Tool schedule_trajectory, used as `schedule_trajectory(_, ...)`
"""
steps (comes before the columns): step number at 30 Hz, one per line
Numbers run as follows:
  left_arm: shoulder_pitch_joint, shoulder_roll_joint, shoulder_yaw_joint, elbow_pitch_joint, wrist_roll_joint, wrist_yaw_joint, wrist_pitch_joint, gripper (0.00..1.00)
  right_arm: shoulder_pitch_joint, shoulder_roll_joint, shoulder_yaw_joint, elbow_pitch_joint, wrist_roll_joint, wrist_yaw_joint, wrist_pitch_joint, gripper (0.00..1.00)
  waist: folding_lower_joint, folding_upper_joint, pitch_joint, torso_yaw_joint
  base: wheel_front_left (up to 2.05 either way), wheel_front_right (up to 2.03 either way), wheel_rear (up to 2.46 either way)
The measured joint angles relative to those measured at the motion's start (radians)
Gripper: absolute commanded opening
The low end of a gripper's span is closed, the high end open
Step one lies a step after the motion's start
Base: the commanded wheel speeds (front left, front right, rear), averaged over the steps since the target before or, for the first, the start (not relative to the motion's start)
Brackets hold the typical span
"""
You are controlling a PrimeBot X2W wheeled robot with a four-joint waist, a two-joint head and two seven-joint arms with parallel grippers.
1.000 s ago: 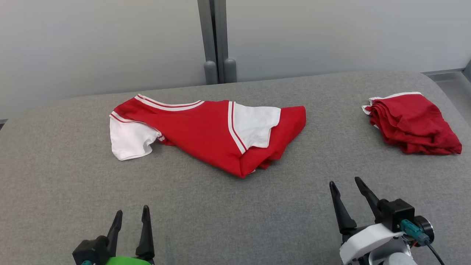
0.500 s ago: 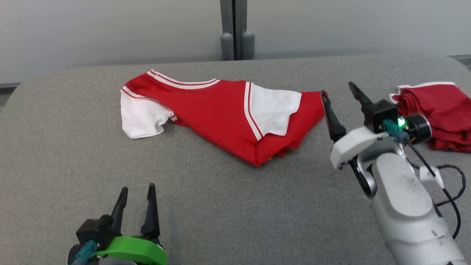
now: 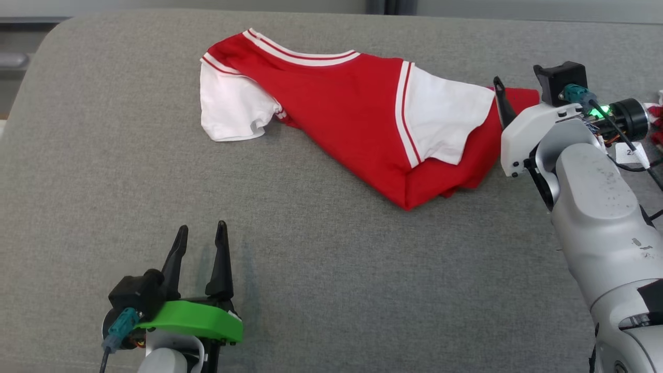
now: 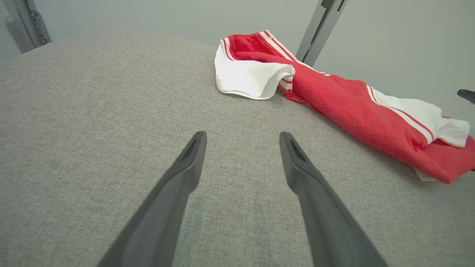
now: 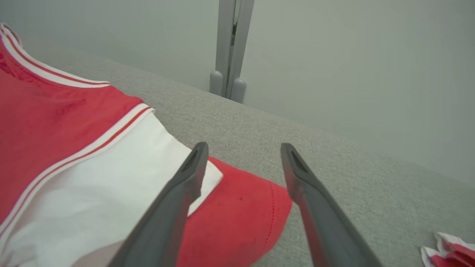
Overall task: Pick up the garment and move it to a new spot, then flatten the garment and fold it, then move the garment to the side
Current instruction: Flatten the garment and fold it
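Note:
The garment (image 3: 352, 119), a red shirt with white sleeves and striped trim, lies crumpled across the far half of the grey cloth table (image 3: 311, 269). My right gripper (image 3: 520, 85) stands open at the shirt's right corner, one finger resting by the white sleeve and the other hidden behind the wrist block. In the right wrist view the red hem corner (image 5: 241, 215) lies between and below the open right gripper (image 5: 243, 148). Near the front left, my left gripper (image 3: 202, 228) is open over bare cloth, well short of the shirt (image 4: 334, 100), with nothing between its fingers (image 4: 242, 137).
A second red and white garment (image 5: 452, 252), folded, lies at the far right, mostly cut off by the right edge of the head picture. A grey post (image 5: 228, 48) and a pale wall stand behind the table. The table's rounded left edge (image 3: 31, 67) is near.
The head camera has tilted down and closer. My right arm has reached forward from the front right to the shirt's right corner. The left gripper has moved only a little, still open.

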Motion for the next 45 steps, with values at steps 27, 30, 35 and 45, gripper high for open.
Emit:
schedule_trajectory(27, -0.022, 0.0, -0.039, 0.005, -0.002, 0.006, 0.0, 1.0, -0.109, 0.013, 0.177, 0.262, 0.177, 0.0, -0.071, 0.0, 0.0, 0.0, 0.047, 0.058, 0.0, 0.0, 0.0)
schedule_trajectory(30, -0.017, 0.0, -0.036, 0.009, 0.001, 0.006, 0.0, 1.0, -0.109, 0.03, 0.211, 0.245, 0.191, 0.0, -0.09, 0.0, 0.0, 0.0, 0.037, 0.051, 0.0, 0.0, 0.0)
schedule_trajectory(35, -0.007, -0.001, -0.026, 0.009, 0.009, 0.006, 0.0, 1.0, -0.102, 0.058, 0.302, 0.177, 0.236, 0.0, -0.106, 0.0, 0.0, 0.0, 0.01, 0.04, 0.0, 0.0, 0.0)
schedule_trajectory(45, 0.029, -0.001, 0.056, -0.032, 0.04, 0.007, 0.0, 1.0, 0.057, 0.072, 0.727, -0.202, 0.516, 0.0, -0.112, 0.0, 0.0, 0.0, -0.073, 0.023, 0.0, 0.0, 0.0)
